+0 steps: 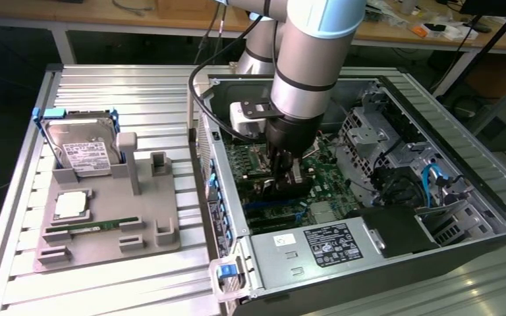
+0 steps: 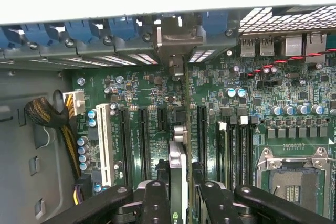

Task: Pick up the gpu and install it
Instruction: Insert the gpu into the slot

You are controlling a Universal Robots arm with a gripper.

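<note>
End effector [image 1: 286, 176] is inside the open case [image 1: 486, 197], clamped on the gpu [image 1: 286, 189]. Wrist view: the two black fingers [image 2: 156, 200] pinch the card from both sides and the gpu [image 2: 177, 163] runs edge-on between them, standing upright over the motherboard [image 2: 131, 87]. The card lines up with the gap between the long black slots, white slot [image 2: 104, 140] off to one side and the CPU socket [image 2: 294, 179] to the other. Its metal bracket [image 2: 176, 38] sits at the case's rear wall among the blue slot clips. Can't tell if the edge connector is fully seated. On the table [image 1: 121, 85], to the exterior view's left of the case, the grey tray [image 1: 103, 249] holds the hard drive [image 1: 82, 151] and memory stick [image 1: 90, 227]. Power supply [image 1: 323, 247] is at the case's near end.
</note>
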